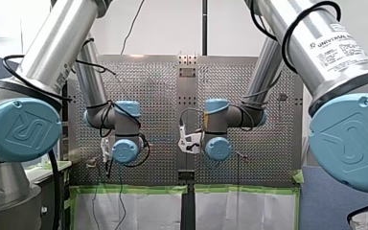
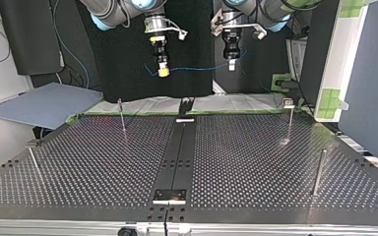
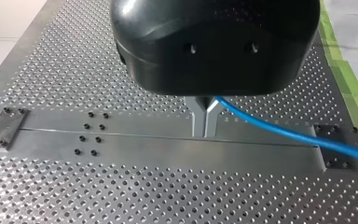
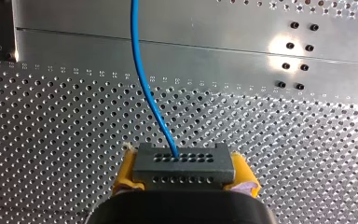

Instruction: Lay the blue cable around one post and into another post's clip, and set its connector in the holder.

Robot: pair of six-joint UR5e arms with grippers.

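Firmly, yellow-padded right jaws grip perforated connector (image 4: pixel 183 167).

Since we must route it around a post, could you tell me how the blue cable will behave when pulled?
Probably floppy: the blue cable sags slightly between my right gripper and my left gripper. Likely light and thin; it curves gently out of the connector.

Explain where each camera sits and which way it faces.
Front view: behind the shoulders, facing over the table; my left arm, right arm show.
Top view: across the table, facing them.
Left wrist view: over the table; left hand pinches blue cable.
Right wrist view: likewise; right hand holds the connector.
Both wrist views share the cable.
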